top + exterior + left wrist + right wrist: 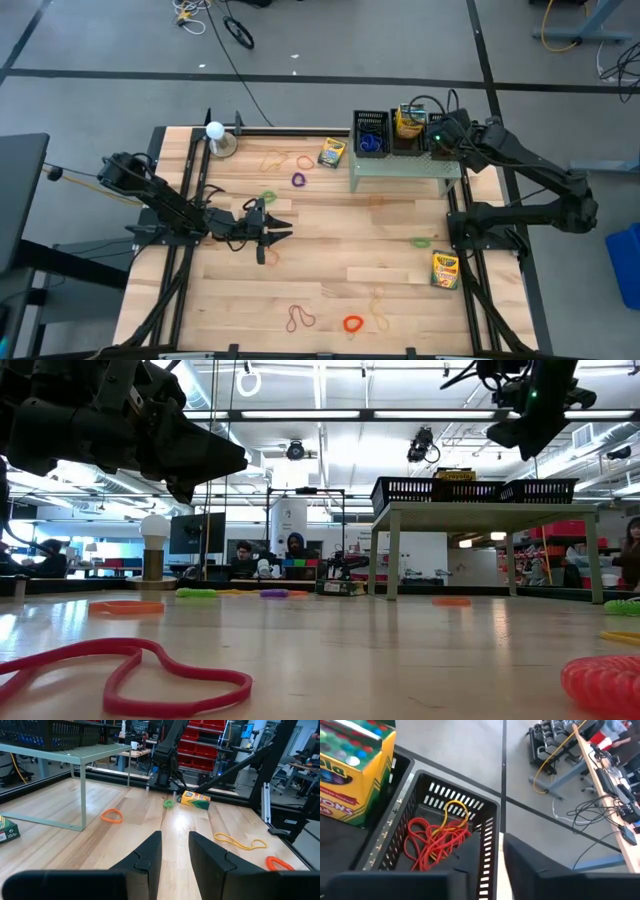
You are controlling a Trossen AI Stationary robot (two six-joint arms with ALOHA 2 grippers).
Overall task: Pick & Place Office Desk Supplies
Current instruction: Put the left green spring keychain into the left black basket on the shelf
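Now right gripper (437, 137) hovering over black basket (395, 845) on pale green stand (405, 167); jaws standing slightly apart, gripping nothing. Red and yellow rubber bands (437, 840) lying tangled in basket directly beneath jaws. Crayon box (350, 775) standing upright in neighbouring compartment. Left gripper (275, 232) waiting low over bench (330, 250), jaws parted, empty; orange band (112, 815) and crayon box lying flat (195, 799) ahead of jaws.

Bright ceiling strip lights, glare on the wooden table (175, 827), soft shadows, blurred foreground in low view
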